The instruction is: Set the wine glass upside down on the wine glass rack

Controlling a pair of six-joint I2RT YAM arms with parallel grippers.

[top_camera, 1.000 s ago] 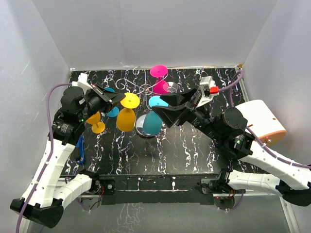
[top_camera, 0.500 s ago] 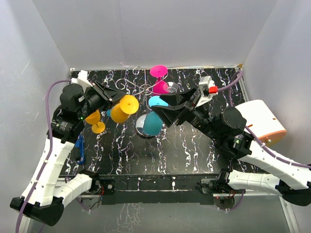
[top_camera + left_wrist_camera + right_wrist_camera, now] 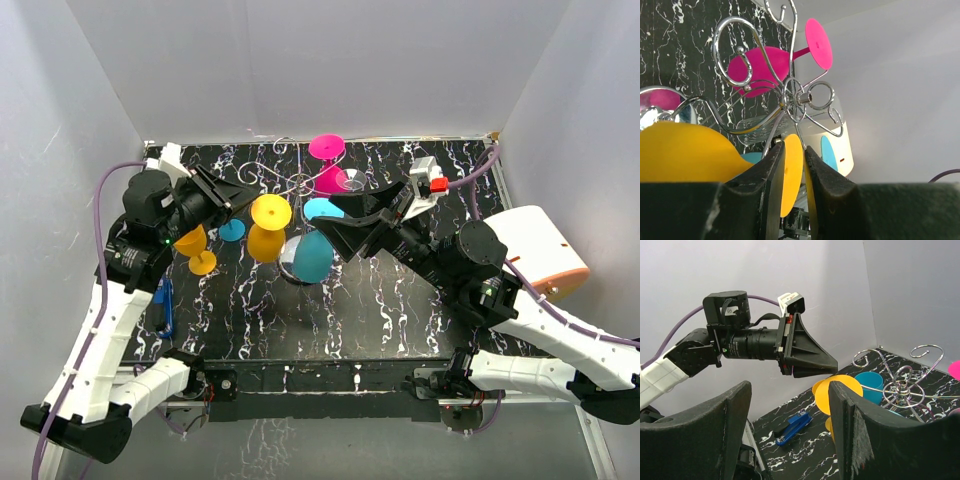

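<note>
Left claw [image 3: 794, 150] slightly parted round the flat disc foot of the yellow wine glass [image 3: 265, 243] — right claw [image 3: 790, 390] wide open.

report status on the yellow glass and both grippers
Left gripper astride foot of yellow wine glass, grip unclear. Right gripper open, empty. Glass inverted on the wine glass rack, teal glass close alongside.
</note>
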